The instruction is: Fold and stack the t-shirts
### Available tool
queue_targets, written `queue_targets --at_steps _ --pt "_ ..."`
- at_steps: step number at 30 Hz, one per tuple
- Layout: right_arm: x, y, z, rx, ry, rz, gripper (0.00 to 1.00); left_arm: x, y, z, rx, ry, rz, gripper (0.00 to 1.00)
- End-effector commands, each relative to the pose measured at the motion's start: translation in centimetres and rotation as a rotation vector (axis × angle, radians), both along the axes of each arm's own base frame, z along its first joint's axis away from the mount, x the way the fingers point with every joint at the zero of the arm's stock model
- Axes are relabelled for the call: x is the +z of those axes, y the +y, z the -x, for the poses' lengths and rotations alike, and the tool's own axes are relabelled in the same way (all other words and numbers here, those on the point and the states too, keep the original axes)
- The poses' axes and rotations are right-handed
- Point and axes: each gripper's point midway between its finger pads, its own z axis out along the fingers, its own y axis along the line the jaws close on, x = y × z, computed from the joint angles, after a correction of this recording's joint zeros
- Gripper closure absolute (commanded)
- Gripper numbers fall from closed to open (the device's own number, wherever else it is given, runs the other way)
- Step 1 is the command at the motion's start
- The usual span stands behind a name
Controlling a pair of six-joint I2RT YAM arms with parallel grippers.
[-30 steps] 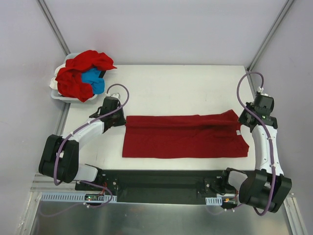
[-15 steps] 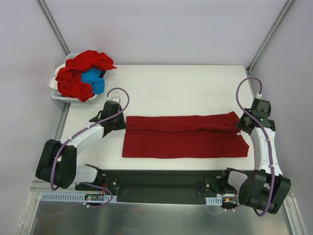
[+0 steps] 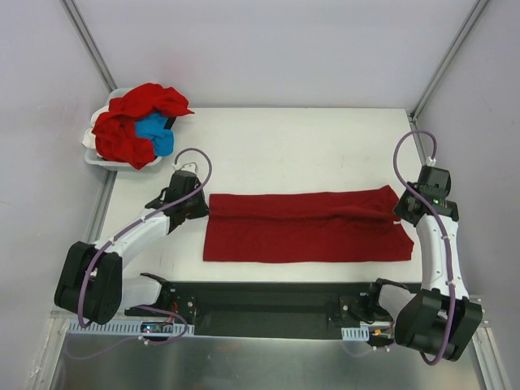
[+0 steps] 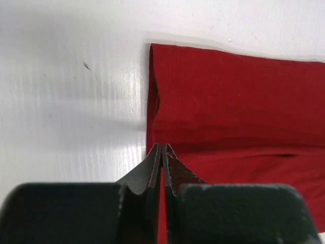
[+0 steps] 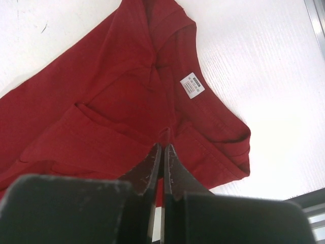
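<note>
At the far-left corner a white tub holds a heap of red t-shirts, their number unclear, and one blue t-shirt. One folded red t-shirt lies as a long strip across the bench. Two arms reach low. The left fingers are pressed together at its left edge. The right fingers are together over the collar end, near the white label. Whether either pair pinches cloth I cannot tell.

Lab test cell: white table, plain walls, aluminium posts.
</note>
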Motion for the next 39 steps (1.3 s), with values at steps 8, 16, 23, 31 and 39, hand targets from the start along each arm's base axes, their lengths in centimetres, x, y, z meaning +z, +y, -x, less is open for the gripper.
queue_targets --at_steps 8,16,23,31,39 --pt "0.7 -0.6 1.1 -0.030 -0.003 0.029 0.99 0.2 -0.1 1.3 0.015 -0.003 0.015 1.00" --pt "1.5 -0.7 1.3 -0.035 -0.021 0.040 0.99 1.0 -0.1 1.6 0.026 -0.026 0.017 1.00" --pt "0.4 -0.5 1.9 -0.042 0.011 0.028 0.99 0.4 -0.3 2.4 0.039 0.000 0.020 1.00" --pt "-0.5 -0.5 3.0 -0.060 0.054 0.025 0.99 -0.6 0.7 3.5 0.091 0.034 -0.005 1.00" --pt "1.2 -0.4 3.4 -0.067 0.045 0.026 0.18 2.0 0.9 3.8 0.124 -0.015 0.025 0.41"
